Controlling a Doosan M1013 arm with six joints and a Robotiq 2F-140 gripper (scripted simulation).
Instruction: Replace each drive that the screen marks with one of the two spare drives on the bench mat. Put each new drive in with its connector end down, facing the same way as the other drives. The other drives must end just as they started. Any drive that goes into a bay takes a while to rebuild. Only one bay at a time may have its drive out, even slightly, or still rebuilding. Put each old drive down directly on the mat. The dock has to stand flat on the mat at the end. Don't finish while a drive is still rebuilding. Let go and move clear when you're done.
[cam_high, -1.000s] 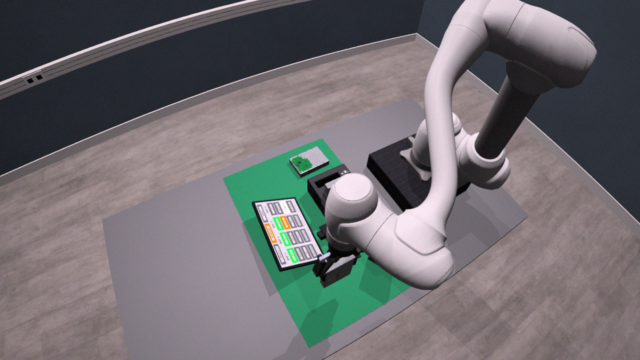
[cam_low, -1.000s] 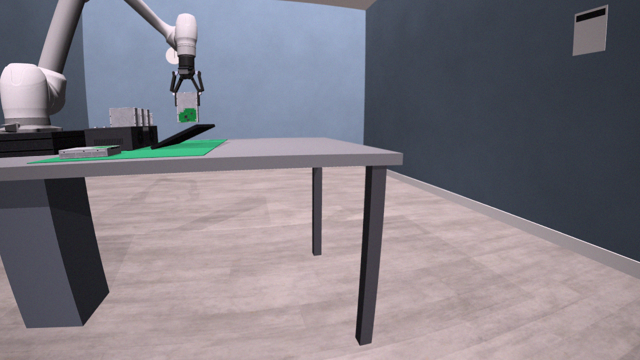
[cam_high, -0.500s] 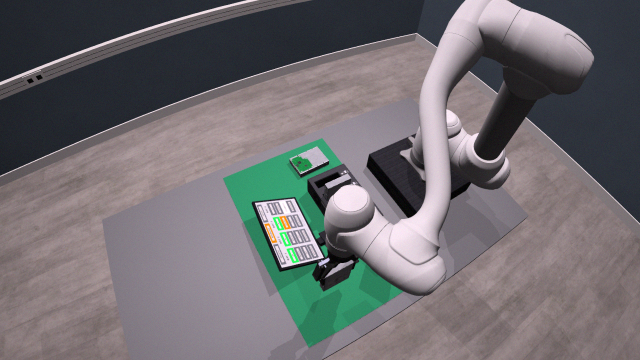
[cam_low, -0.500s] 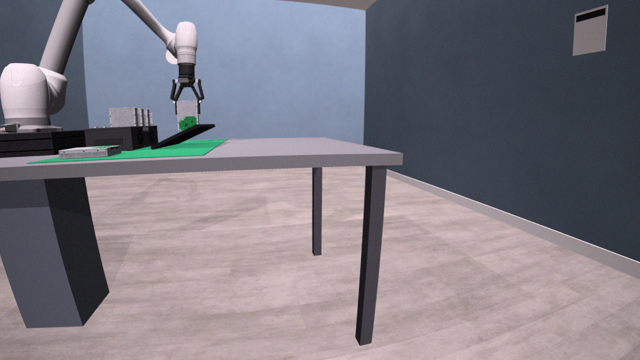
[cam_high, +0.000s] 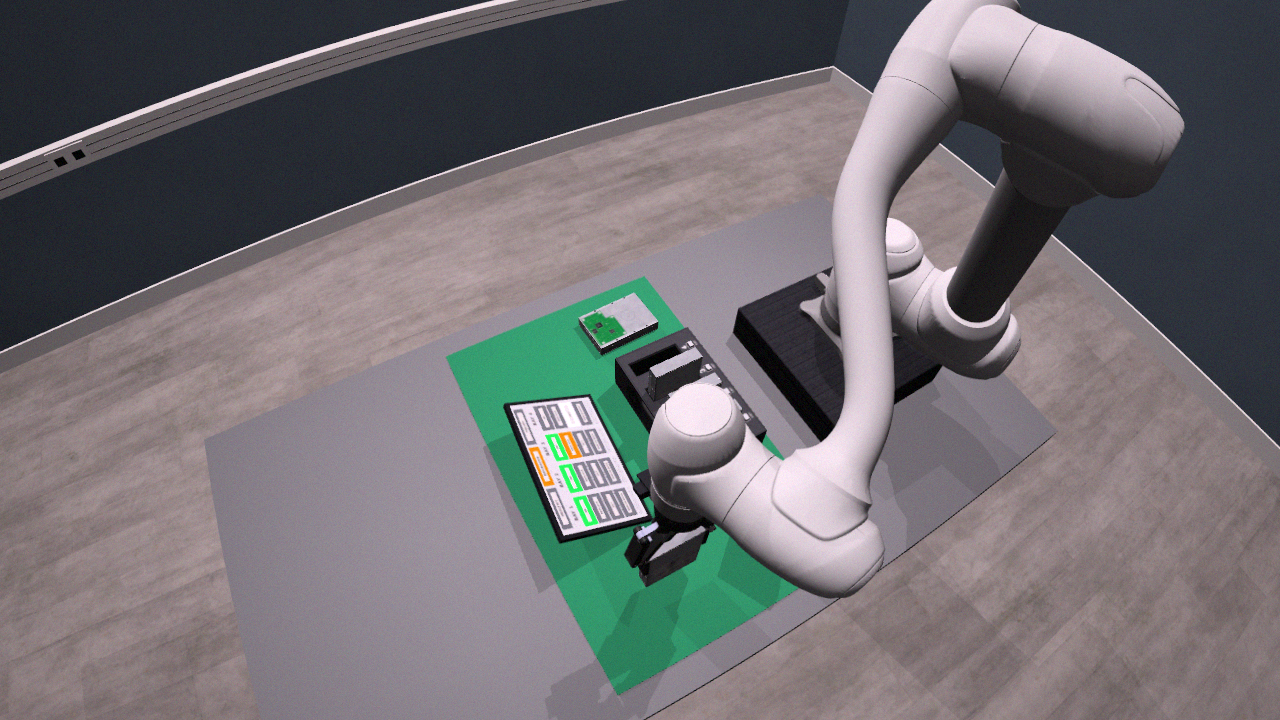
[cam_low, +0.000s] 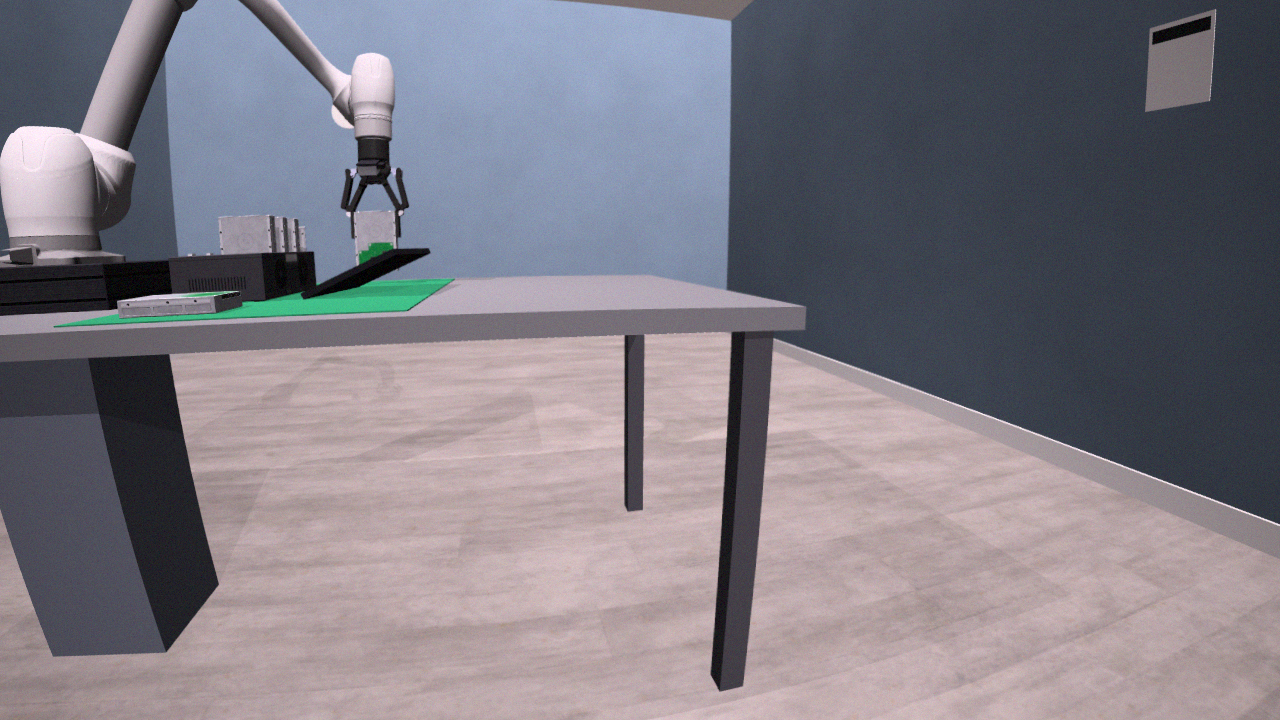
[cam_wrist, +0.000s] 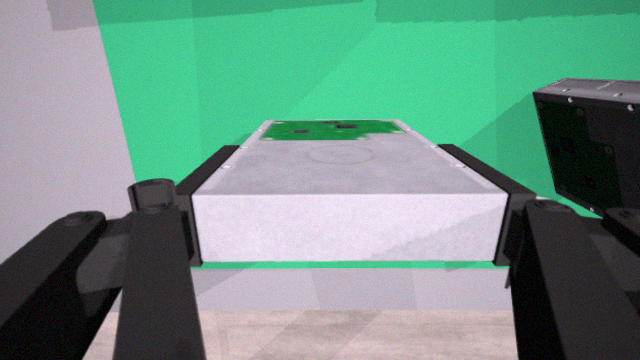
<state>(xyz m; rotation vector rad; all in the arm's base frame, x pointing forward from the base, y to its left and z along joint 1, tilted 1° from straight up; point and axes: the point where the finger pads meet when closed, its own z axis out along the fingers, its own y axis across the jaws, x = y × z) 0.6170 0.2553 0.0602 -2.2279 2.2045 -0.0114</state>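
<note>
On the tilted, black-framed rectangular screen (cam_high: 580, 469) (cam_low: 368, 272), small dark labels sit beside the rows of grey, green and orange outlined boxes; they perhaps read "BAY" with a digit after it, though the digits are too small to make out. The lettering inside the boxes is too blurred to read.
</note>
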